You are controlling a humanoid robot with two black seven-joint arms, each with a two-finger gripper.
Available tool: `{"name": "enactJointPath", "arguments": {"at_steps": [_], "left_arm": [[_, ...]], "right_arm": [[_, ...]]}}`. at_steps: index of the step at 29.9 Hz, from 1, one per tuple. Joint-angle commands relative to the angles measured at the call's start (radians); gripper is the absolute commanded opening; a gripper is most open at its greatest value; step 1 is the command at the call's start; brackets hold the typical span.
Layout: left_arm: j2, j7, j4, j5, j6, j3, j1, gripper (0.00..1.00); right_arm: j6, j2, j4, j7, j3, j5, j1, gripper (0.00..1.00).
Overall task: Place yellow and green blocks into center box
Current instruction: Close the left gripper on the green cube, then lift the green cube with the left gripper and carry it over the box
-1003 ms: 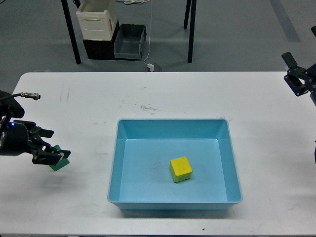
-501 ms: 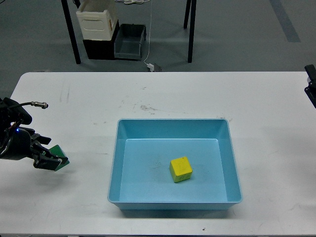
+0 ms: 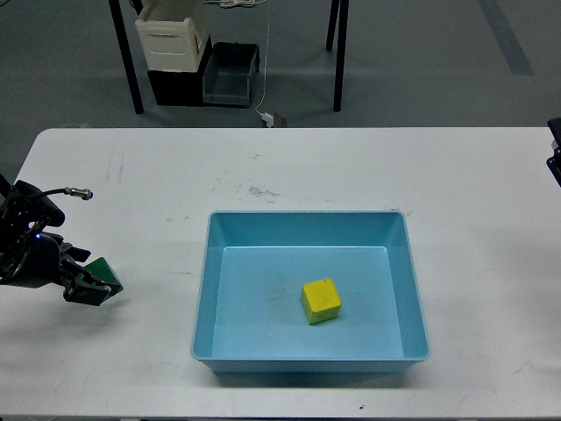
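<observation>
A blue box (image 3: 310, 368) sits on the white bench (image 3: 289, 167), a little toward the near edge and roughly midway between the left and right edges. Its long sides run parallel to the near edge. Inside it, on the floor slightly nearer the front wall, lies the yellow block (image 3: 321, 301). That block is close to a cube, so it has no clear long axis; it is turned a little, with its edges skewed against the box walls and one corner aimed toward the near edge.

Over by the left edge of the bench, the left gripper (image 3: 90, 288) is open at the green block (image 3: 106, 274). The dark fingers (image 3: 81, 293) cover the block's lower left part, leaving its top and right side showing. The green block also looks roughly cubic and sits tilted, one corner pointing toward the box. It is low, close to the bench top, well apart from the box's left wall; whether it touches the surface I cannot tell.

At the right edge only a dark sliver of the right gripper's tip shows, and the rest is out of sight.
</observation>
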Motion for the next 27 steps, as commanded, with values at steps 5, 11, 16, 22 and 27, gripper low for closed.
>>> {"name": "enactJointPath", "arguments": {"at_steps": [5, 11, 16, 22, 27], "left_arm": [[-0.002, 0.000, 0.001, 0.000, 0.000, 0.024, 0.003, 0.85], [-0.002, 0.000, 0.001, -0.003, 0.000, 0.042, 0.003, 0.57], [-0.023, 0.000, 0.027, -0.009, 0.068, 0.044, 0.009, 0.39], [-0.016, 0.000, 0.041, -0.024, 0.116, 0.029, -0.009, 0.28], [0.024, 0.000, 0.016, -0.105, 0.122, 0.036, -0.151, 0.29]], "right_arm": [[-0.002, 0.001, 0.000, 0.000, 0.000, 0.000, -0.001, 1.00], [-0.003, 0.001, 0.000, 0.000, 0.000, 0.000, -0.003, 1.00], [-0.003, 0.002, 0.000, 0.000, 0.000, -0.001, -0.007, 1.00], [-0.017, 0.004, 0.000, 0.000, 0.000, 0.000, -0.015, 1.00], [-0.017, 0.004, 0.000, 0.000, 0.000, 0.000, -0.017, 1.00]]}}
